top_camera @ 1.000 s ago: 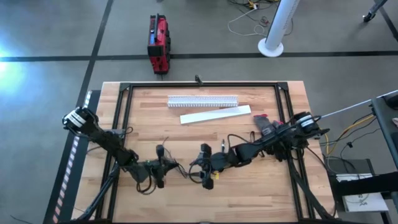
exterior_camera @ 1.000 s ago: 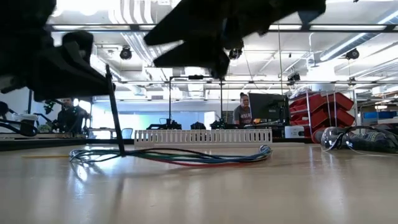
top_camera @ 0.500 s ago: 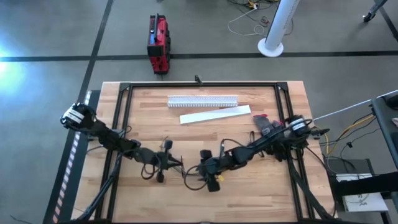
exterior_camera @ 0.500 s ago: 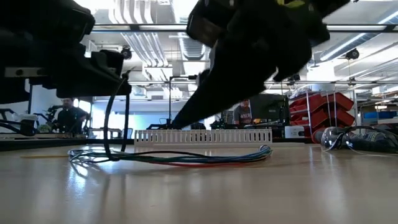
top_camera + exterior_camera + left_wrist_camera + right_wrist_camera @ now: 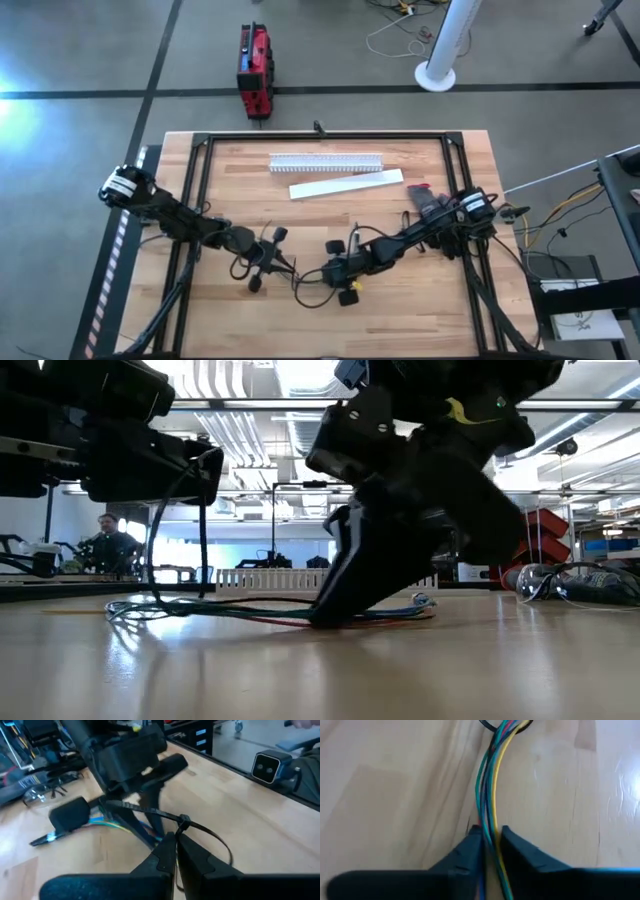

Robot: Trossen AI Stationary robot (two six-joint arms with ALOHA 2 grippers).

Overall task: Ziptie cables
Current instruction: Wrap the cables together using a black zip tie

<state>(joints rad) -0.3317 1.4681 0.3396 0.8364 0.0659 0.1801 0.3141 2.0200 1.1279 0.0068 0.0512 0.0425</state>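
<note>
A bundle of coloured cables [image 5: 490,785] lies on the wooden table [image 5: 400,310], a long low strand in the low view [image 5: 240,611]. My right gripper [image 5: 491,840] is down at the table and shut on the bundle. A black zip tie [image 5: 184,820] forms a wide loop around the cables to the left of the right gripper; in the low view the loop [image 5: 176,530] rises from the bundle up to my left gripper [image 5: 174,841], which is shut on it. In the high view the left gripper [image 5: 268,262] and the right gripper [image 5: 332,272] stand close together at the table's middle near side. My left gripper pinches the zip tie's strap [image 5: 176,831] just below its head between its two fingertips. The loop [image 5: 220,845] hangs open beside the fingers and the free tail [image 5: 125,806] sticks out past the head. The held part is above the table. My right gripper pinches the cable bundle [image 5: 490,827] between its two fingers, coming down from above at a slant. The fingers stand on either side of the bundle, and the strands run on between them. The bundle stays on the table [image 5: 330,618].
A white slotted cable duct [image 5: 325,161] and a white cover strip [image 5: 346,184] lie toward the far edge. A clear bag of parts [image 5: 428,206] sits at the right. A black frame [image 5: 195,200] borders the table. A person [image 5: 112,545] sits in the room behind.
My right gripper has come down onto the cables and now has the bundle between its fingers at the table. My left gripper has gone a little toward the far edge and the right; the zip tie, first a straight strand, now stands as an open loop over the cables.
</note>
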